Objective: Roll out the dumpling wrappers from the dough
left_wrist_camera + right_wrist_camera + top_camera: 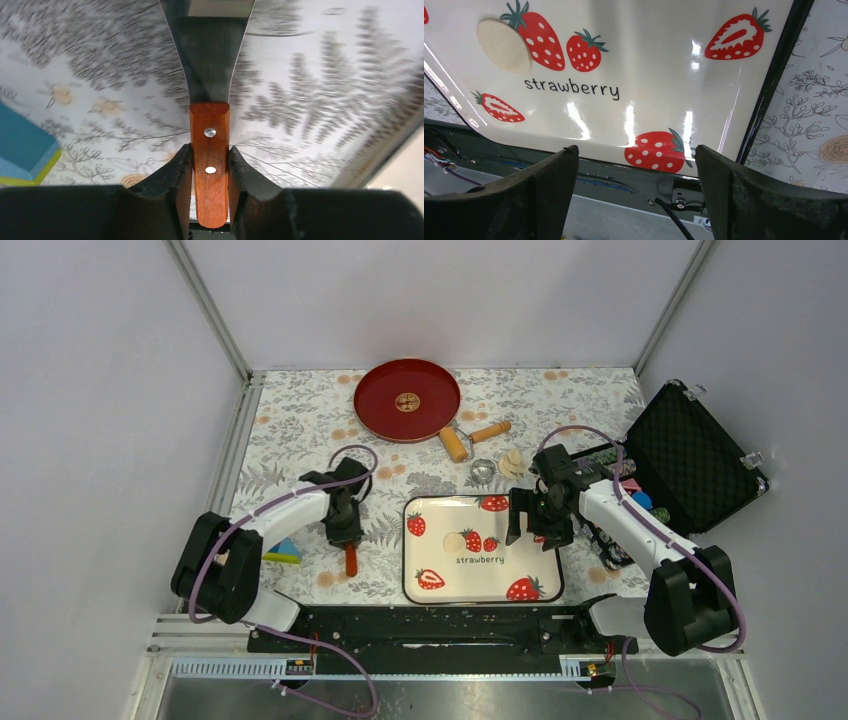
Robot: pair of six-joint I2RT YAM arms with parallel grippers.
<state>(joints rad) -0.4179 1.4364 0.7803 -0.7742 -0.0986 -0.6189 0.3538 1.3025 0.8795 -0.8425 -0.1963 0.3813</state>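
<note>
One dumpling wrapper lies near the middle of the tray, just beside its printed word "strawberry". Over the tray's right side the right hand hangs spread wide, grasping nothing. Left of the tray, the left hand clenches the scraper by its wooden handle. The blade's far end is cut off.

We are looking at a robotics lab test cell dressed up as a kitchen. Plain pale panels on aluminium posts box in a worktop under a floral printed cover. One robot arm and another are bolted to a black rail. A foam-lined equipment case lies open beside kitchen props: red plate, rolling pin, strawberry tray and wood-handled scraper.
</note>
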